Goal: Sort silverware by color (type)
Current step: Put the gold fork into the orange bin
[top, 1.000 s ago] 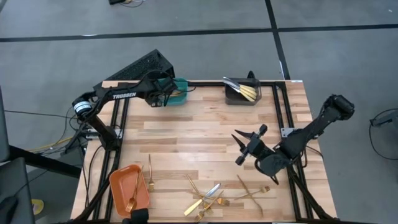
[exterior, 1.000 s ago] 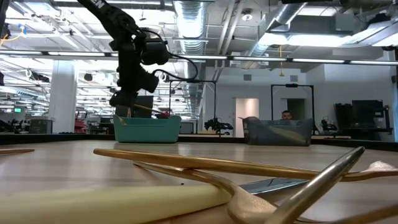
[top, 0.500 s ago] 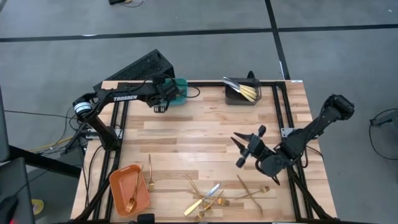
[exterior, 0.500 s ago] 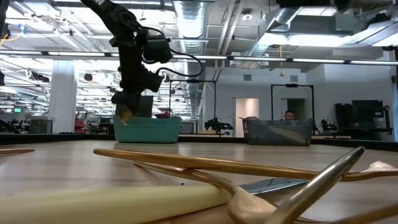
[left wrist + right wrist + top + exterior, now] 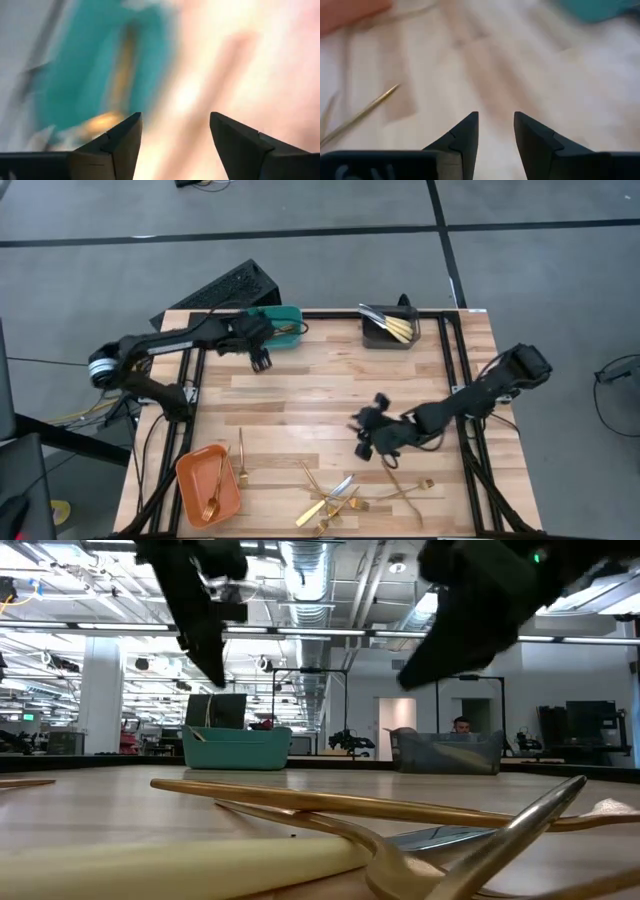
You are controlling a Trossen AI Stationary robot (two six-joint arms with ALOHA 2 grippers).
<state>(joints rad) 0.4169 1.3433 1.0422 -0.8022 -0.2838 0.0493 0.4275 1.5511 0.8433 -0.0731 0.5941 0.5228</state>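
While the left gripper (image 5: 262,361) hangs fingers-apart beside the teal bin (image 5: 283,327), the empty, part-open right gripper (image 5: 366,436) likely needs lowering onto the silverware (image 5: 335,495).

We are seeing bare table (image 5: 300,395) mid-board; silverware (image 5: 340,495) is cluttering the near edge beside the orange bin (image 5: 205,485).
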